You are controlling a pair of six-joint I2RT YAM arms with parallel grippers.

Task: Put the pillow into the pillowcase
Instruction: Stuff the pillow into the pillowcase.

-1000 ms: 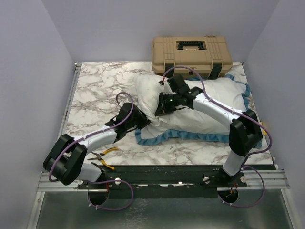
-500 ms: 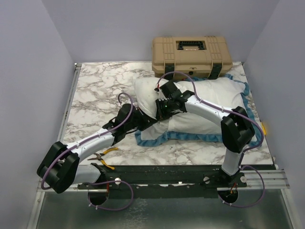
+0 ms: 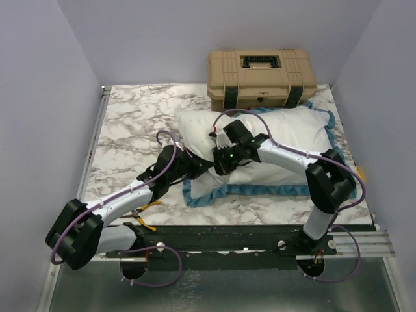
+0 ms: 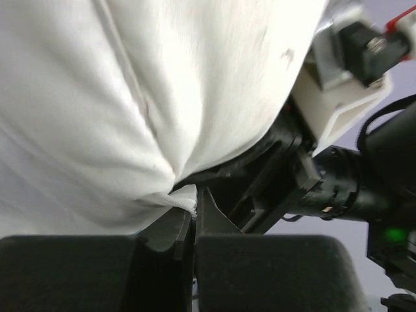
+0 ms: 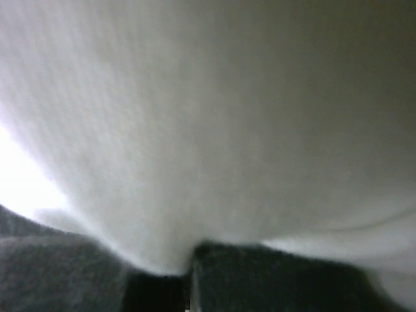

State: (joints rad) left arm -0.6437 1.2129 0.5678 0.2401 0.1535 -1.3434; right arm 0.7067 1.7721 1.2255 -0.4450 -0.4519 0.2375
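The pillow (image 3: 279,133) lies across the middle of the desk (image 3: 136,123), on top of the blue-frilled pillowcase (image 3: 208,190). At its left end, the left end effector (image 3: 197,166) is pressed together, pinching a hemmed edge of the pillowcase. Just to the right, the right end effector (image 3: 220,160) is closed on blurred white fabric, seemingly the pillow.

The right wrist view was a white blur, so the grip of the right gripper (image 5: 190,281) could not be told. From above, the pillow (image 3: 286,130) hid most of the pillowcase (image 3: 201,192); at its 7 o'clock, the left arm (image 3: 123,195) half-covered the pliers (image 3: 147,225).
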